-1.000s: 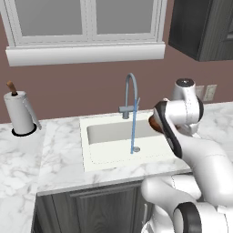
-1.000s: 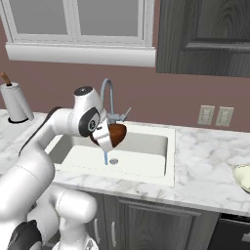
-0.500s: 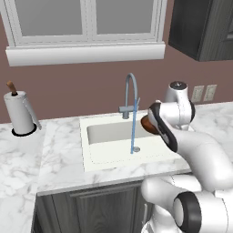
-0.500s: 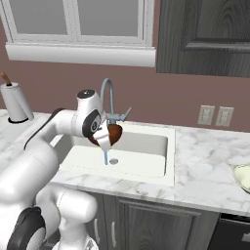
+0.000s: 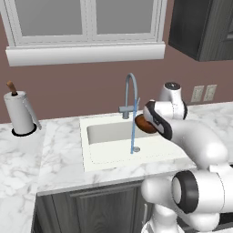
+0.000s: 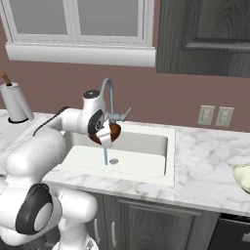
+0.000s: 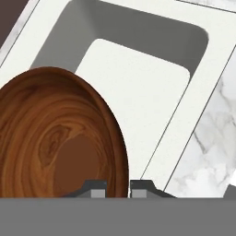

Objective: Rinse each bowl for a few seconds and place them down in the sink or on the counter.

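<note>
A glossy reddish-brown bowl [image 5: 142, 123] hangs over the sink [image 5: 98, 157], tilted on edge right beside the faucet's [image 5: 131, 91] blue water stream [image 5: 133, 139]. My gripper [image 5: 149, 119] is shut on its rim. From the right, the bowl [image 6: 109, 132] sits in the gripper [image 6: 103, 137] just above the stream [image 6: 105, 156] and the round drain [image 6: 114, 161]. In the hand view the bowl [image 7: 60, 138] takes up the left side, its rim pinched between the fingertips [image 7: 97, 191] of the gripper [image 7: 118, 190], with the off-white sink [image 7: 138, 92] below it.
A paper towel holder [image 5: 20, 116] stands on the marble counter [image 5: 27, 159] to the left. On the right stretch of counter [image 6: 210, 168] lies a pale dish [image 6: 242, 177] at the frame's edge. Wall outlets [image 6: 216, 115] sit behind it. Dark cabinets [image 6: 205, 34] hang above.
The arm has carried the bowl a little leftward over the sink, up to the water stream. The grip on the bowl is unchanged.
</note>
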Robot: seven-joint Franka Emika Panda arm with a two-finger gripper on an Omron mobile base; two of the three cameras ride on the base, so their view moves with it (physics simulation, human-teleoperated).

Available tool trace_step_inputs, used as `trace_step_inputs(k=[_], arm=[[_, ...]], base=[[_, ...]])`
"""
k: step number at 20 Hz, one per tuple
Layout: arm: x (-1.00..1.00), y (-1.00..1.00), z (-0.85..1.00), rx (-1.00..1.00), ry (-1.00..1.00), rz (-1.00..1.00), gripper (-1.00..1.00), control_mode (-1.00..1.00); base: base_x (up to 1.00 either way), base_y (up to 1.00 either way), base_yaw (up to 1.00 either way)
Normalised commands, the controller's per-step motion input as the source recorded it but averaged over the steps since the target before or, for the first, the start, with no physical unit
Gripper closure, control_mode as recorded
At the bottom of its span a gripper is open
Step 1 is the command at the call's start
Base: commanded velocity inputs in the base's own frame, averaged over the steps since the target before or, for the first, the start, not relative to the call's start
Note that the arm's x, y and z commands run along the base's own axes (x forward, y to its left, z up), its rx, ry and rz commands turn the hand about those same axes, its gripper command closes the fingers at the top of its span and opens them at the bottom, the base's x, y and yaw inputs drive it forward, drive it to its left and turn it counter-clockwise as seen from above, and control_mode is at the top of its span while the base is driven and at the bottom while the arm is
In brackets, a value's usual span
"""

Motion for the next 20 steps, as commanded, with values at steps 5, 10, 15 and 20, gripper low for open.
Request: trace_step_inputs(k=[5, 10, 15, 20], arm=[[0.48, 0.14, -0.23, 0.05, 0.03, 0.02, 1.00, -1.00], [0.50, 0.13, -0.19, 0.04, 0.03, 0.01, 1.00, -1.00], [0.51, 0.02, -0.13, 0.06, 0.01, 0.02, 1.00, -1.00], [0.37, 0.00, -0.09, 0.07, 0.00, 0.03, 1.00, -1.00]], base=[[0.00, 0.00, 0.00], [0.00, 0.00, 0.00], [0.00, 0.00, 0.00], [0.00, 0.00, 0.00]])
